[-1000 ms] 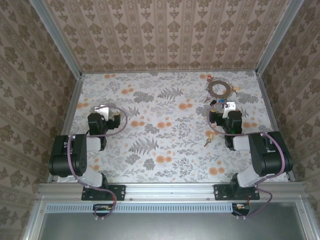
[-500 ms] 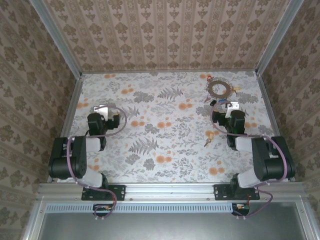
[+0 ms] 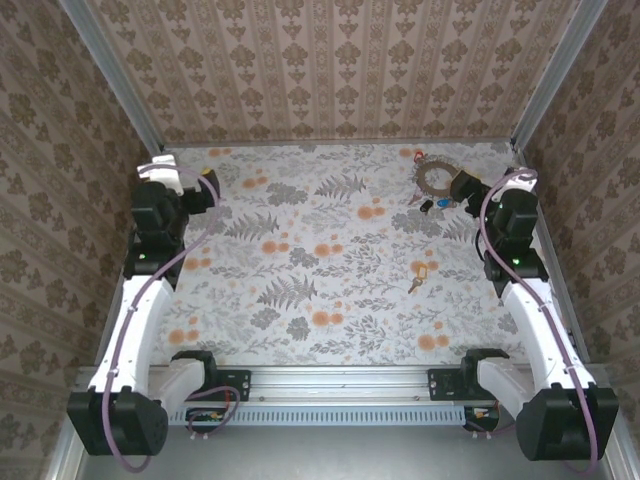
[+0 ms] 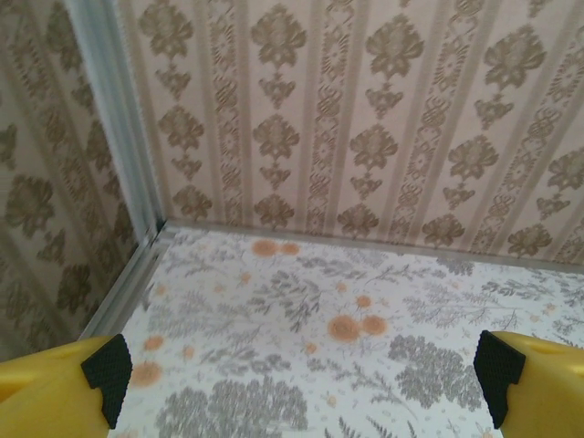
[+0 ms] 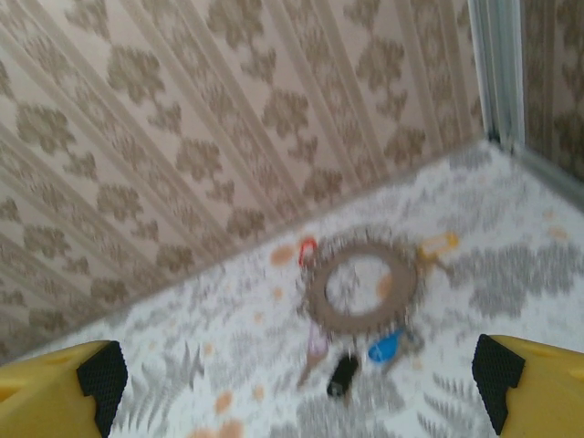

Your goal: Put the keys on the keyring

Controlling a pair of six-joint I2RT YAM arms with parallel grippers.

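Note:
The keyring (image 3: 437, 178) is a flat brownish ring lying at the far right of the table, and it is blurred in the right wrist view (image 5: 360, 285). Around it lie keys with coloured heads: red (image 5: 307, 251), yellow (image 5: 438, 244), blue (image 5: 385, 347) and black (image 5: 343, 374). One loose key lies nearer, apart from the ring. My right gripper (image 3: 468, 192) hovers just right of the ring, open and empty (image 5: 297, 388). My left gripper (image 3: 203, 188) is raised at the far left, open over bare cloth (image 4: 303, 381).
The floral tablecloth (image 3: 320, 250) is boxed in by patterned walls at the back (image 3: 330, 70) and sides. Metal corner posts (image 4: 119, 137) stand at the far corners. The right arm (image 3: 530, 300) runs along the right wall, the left arm (image 3: 135, 310) along the left.
Both arms have unfolded and stretched forward. The left gripper rose toward the far left corner, the right one swung out to the right of the keyring. Both stayed open.

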